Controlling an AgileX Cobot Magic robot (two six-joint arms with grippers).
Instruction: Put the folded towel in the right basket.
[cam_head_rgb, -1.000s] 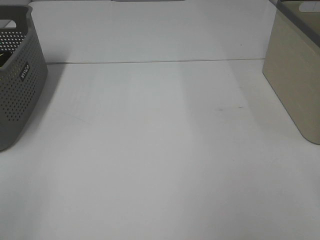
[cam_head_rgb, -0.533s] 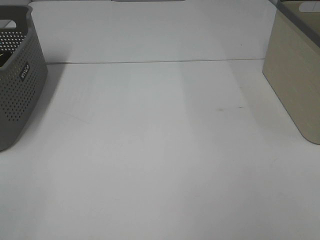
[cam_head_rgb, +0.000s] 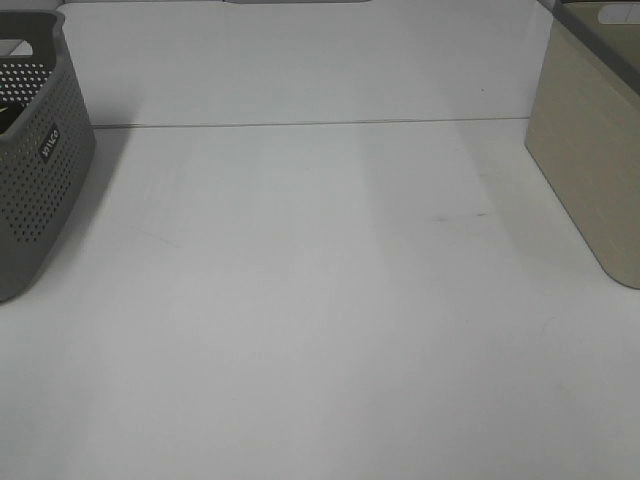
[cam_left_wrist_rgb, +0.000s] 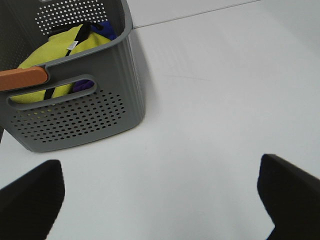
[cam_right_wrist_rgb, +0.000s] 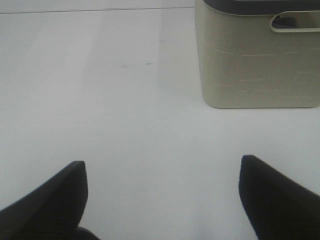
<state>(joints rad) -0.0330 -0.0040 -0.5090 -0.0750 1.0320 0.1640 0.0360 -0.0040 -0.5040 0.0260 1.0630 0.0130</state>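
Observation:
The right basket (cam_head_rgb: 590, 170) is beige with a dark rim and stands at the table's right edge; it also shows in the right wrist view (cam_right_wrist_rgb: 257, 65). No folded towel shows on the table. My left gripper (cam_left_wrist_rgb: 160, 192) is open and empty, high over the table near the grey perforated basket (cam_left_wrist_rgb: 80, 120). My right gripper (cam_right_wrist_rgb: 162, 187) is open and empty, facing the beige basket from a short way off. Neither gripper shows in the exterior high view.
The grey basket (cam_head_rgb: 40, 190) stands at the left edge. It holds a yellow cloth (cam_left_wrist_rgb: 65, 42) with a black strap and a purple cloth (cam_left_wrist_rgb: 105, 27). An orange bar (cam_left_wrist_rgb: 22, 78) lies across its rim. A seam (cam_head_rgb: 300, 124) crosses the white table.

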